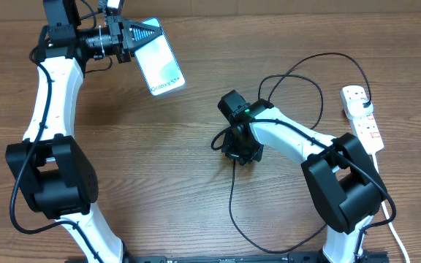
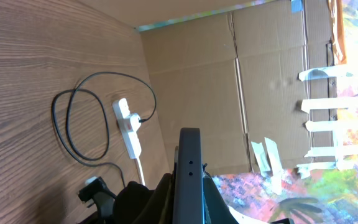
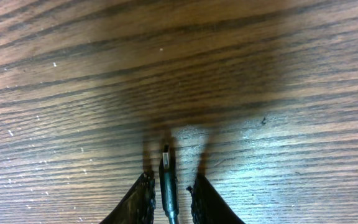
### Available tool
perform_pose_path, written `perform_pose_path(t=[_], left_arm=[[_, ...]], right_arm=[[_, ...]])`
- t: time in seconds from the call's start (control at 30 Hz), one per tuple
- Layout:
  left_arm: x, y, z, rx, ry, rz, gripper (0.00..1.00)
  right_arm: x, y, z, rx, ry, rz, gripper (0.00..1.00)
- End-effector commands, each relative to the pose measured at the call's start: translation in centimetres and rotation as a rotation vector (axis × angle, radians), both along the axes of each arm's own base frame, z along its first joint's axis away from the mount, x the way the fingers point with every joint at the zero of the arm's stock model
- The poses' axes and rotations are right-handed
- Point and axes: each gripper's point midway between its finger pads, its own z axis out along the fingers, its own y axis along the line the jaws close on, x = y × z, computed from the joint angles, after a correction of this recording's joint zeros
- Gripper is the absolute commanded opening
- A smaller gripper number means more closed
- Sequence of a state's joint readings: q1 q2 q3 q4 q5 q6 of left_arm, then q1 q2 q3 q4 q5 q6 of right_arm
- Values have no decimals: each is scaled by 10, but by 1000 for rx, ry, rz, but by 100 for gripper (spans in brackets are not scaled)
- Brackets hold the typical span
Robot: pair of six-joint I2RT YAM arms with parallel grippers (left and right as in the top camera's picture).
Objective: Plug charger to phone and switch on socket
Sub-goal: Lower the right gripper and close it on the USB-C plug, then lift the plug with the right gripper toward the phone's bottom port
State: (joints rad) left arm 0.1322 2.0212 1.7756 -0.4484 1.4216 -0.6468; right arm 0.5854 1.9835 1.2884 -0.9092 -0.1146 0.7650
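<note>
Your right hand (image 3: 169, 180) is open around the charger's tip on the counter (image 3: 166, 62); your left hand (image 1: 148, 34) grips the phone (image 1: 163, 67) at 11 o'clock, power strip (image 1: 365, 120) at 3 o'clock.

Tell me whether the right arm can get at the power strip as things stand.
Probably yes: the power strip lies uncovered close beside that arm. And the right gripper does not hold the charger tip yet, so it is free.

Socket (image 1: 371, 136) switch state too small; charger (image 3: 168, 182) cut by bottom edge
</note>
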Motion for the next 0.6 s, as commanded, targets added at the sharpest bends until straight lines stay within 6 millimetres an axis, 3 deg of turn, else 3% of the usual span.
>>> perform_pose_path(t=[0.0, 0.43, 0.57], left_arm=[[-11, -4, 27, -15, -73, -38, 4], [-11, -4, 27, -16, -70, -38, 4], [-11, -4, 27, -16, -70, -38, 4]], right_arm=[[-5, -4, -9, -30, 22, -8, 21], [-8, 4, -9, -22, 13, 23, 20], [-7, 5, -9, -22, 7, 28, 16]])
